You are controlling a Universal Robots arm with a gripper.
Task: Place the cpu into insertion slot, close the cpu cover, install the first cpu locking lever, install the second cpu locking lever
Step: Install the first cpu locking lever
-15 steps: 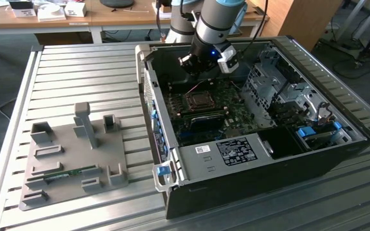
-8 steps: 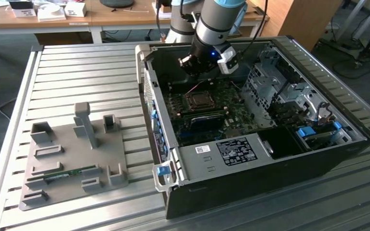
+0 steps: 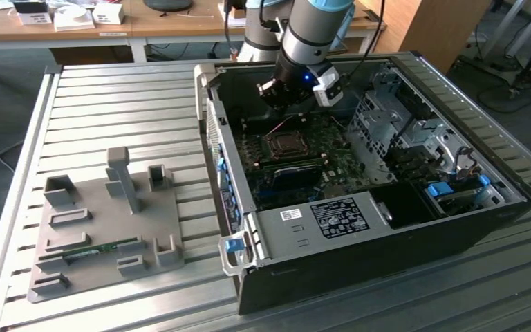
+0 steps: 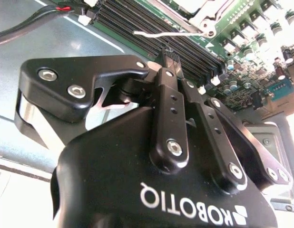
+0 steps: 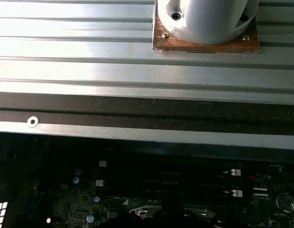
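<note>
Progress looks late: your gripper (image 4: 170, 56), fingers pressed together on nothing, hangs close to a thin silvery locking lever (image 4: 161, 33) beside the cpu cover (image 4: 204, 16), which seems lowered over the insertion slot (image 3: 289, 144) mid-board in the computer case (image 3: 339, 277); whether either lever is latched stays unclear

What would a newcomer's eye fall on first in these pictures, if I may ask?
An open black computer case sits on the slatted table in the exterior view, with the robot arm reaching into it. The gripper hangs over the motherboard, near the insertion slot. At the exterior view's left, a grey fixture plate holds a green memory stick.
</note>
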